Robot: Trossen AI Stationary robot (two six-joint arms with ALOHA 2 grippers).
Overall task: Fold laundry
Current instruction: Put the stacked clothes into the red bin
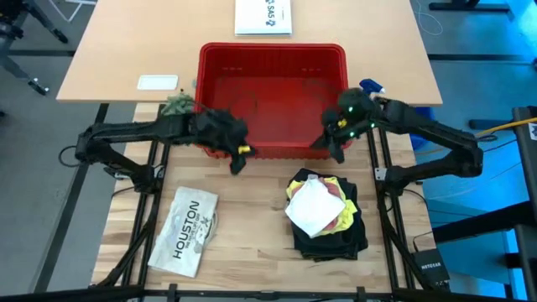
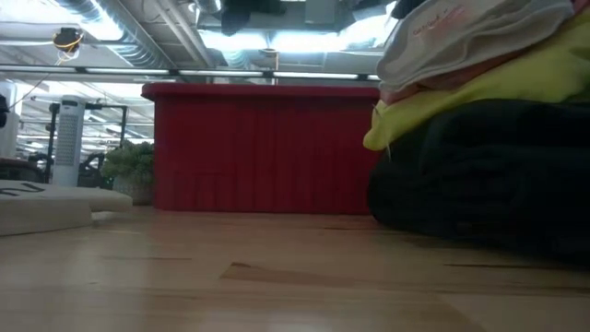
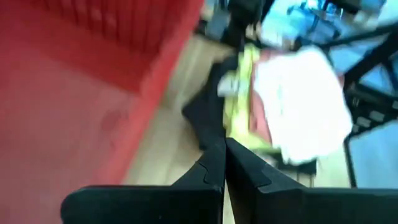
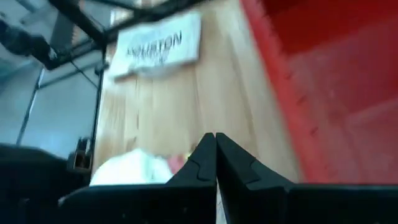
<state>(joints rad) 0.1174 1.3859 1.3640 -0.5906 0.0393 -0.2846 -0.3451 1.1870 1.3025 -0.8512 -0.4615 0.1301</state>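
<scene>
Laundry [image 1: 325, 216] is sitting stacked near the table's [image 1: 252, 252] right edge, just in front of the red basket [image 1: 273, 92]: black trousers [image 1: 336, 239] at the bottom, yellow T-shirt [image 1: 295, 186] and pink cloth [image 1: 334, 207] peeking out above, white cloth [image 1: 312, 208] lying on top. Left gripper [image 1: 238, 161] is hovering at the basket's front left corner, fingers pressed together and holding nothing. Right gripper [image 1: 336, 153] is hanging at the basket's front right corner, fingers likewise pressed together and empty, while the flat white HOUSTON item [image 1: 185, 230] is lying toward the table's front left corner.
</scene>
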